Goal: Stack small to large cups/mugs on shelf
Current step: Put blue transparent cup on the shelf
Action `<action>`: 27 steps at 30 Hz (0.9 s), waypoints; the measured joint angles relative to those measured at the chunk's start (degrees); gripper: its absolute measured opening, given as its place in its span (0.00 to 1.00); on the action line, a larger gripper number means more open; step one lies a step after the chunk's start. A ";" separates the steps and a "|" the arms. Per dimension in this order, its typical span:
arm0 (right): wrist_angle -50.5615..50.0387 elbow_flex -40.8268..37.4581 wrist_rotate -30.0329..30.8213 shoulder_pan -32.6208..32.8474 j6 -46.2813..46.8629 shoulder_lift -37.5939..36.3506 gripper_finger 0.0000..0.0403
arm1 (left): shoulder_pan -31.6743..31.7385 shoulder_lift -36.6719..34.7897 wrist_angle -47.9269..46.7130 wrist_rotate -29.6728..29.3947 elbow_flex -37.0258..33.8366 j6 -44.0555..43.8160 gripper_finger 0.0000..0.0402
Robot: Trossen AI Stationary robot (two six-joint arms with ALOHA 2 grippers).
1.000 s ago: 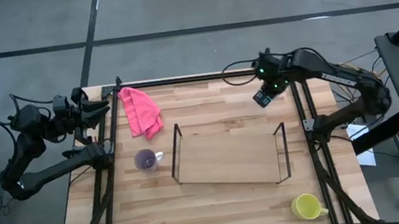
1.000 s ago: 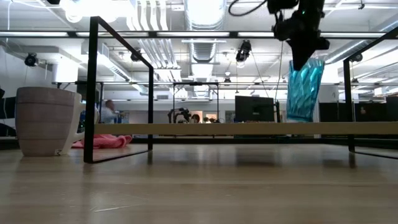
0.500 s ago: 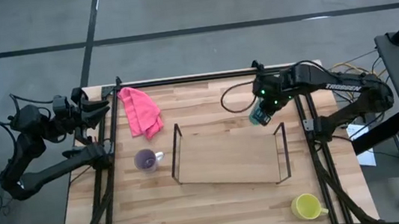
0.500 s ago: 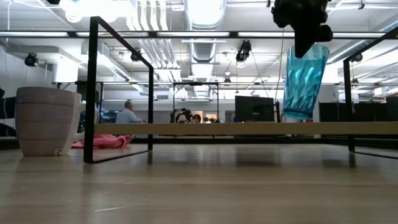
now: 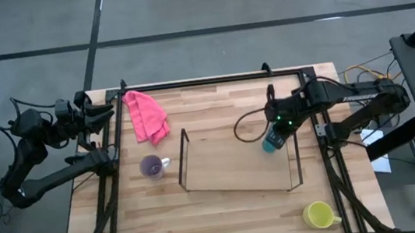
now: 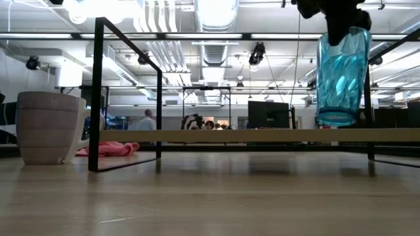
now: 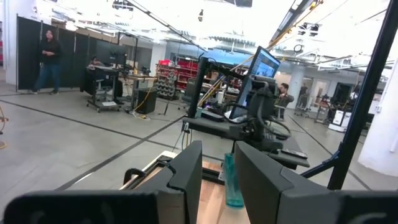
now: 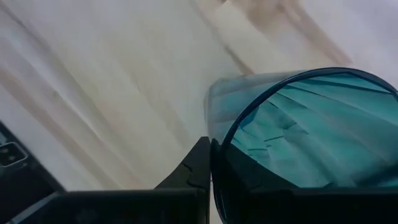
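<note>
While gripped, tumbler [image 6: 341,75] stands upright.

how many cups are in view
3. A teal tumbler held by the right hand over the shelf's right end, a purple mug left of the shelf, and a yellow mug near the table's front right corner.

Pink cloth [image 5: 147,115]: crumpled on the wooden table [image 5: 226,208] near its far left corner, just inside the black table frame [image 5: 203,81]; in the low view it shows as a low pink heap [image 6: 108,149] behind the near objects. Floor [image 5: 180,10]: grey, crossed by dark lines, beyond the table. Room behind: open workshop with ceiling ducts [image 6: 213,26], a dark monitor [image 6: 268,115] and a person [image 6: 146,120] standing far off. A second person [image 7: 48,55] stands by a dark partition.
</note>
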 joint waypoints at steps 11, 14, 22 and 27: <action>1.07 0.00 -0.19 6.53 7.79 0.07 0.03 | 0.00 0.00 0.00 0.00 0.00 0.00 0.20; 2.47 0.00 -1.30 7.89 9.06 0.07 0.03 | 0.00 0.00 0.00 0.00 0.00 0.01 0.20; 3.60 0.00 -1.42 11.10 11.78 0.17 0.03 | 0.00 0.00 0.00 0.00 0.00 0.02 0.20; 3.84 0.00 -1.32 12.24 11.30 2.06 0.03 | 0.00 0.00 0.00 0.00 0.00 0.02 0.20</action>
